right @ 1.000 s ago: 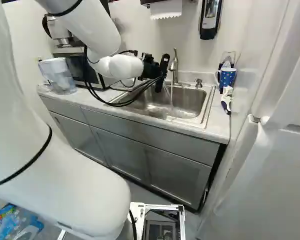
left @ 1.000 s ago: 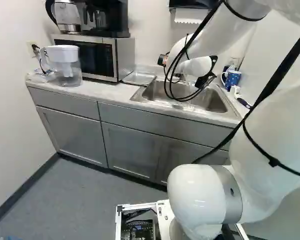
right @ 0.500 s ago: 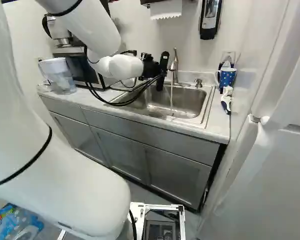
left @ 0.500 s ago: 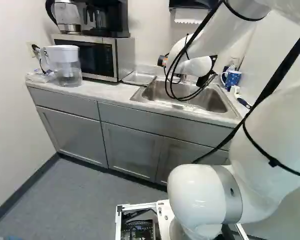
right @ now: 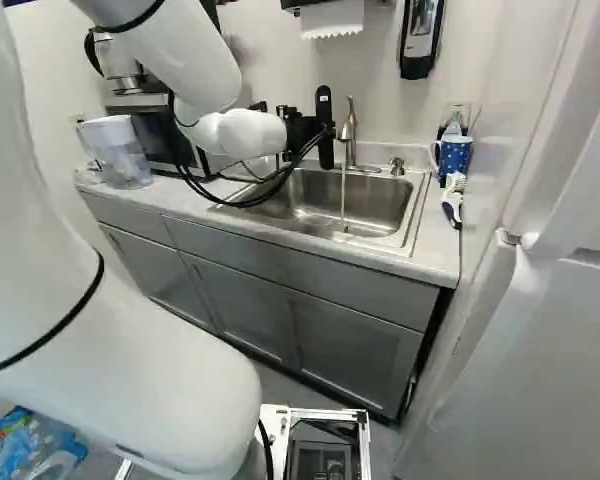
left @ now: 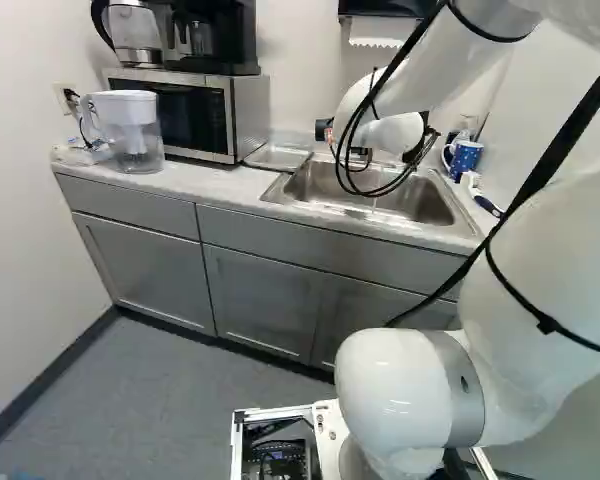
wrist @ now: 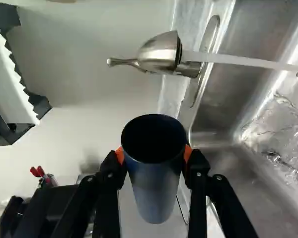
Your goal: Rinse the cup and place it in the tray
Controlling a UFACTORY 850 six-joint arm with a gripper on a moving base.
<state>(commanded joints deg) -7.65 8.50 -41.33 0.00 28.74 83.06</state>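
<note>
Black, orange-padded fingers (wrist: 188, 153), part-open, clamp the tapered dark-blue cup (wrist: 154, 181) below its rim, near the silvery metal faucet (wrist: 158, 52). It looks light and stiff, likely slippery if wet; opposite upper walls suit gripping.

The left base view and right base view look from behind the arm (left: 410, 390), ahead and a bit down. Both see the counter (left: 215, 182) and sink (right: 380, 205). The wrist view looks past the nearby cup (wrist: 156, 183) at the sink's back edge and tap (wrist: 159, 52).
</note>
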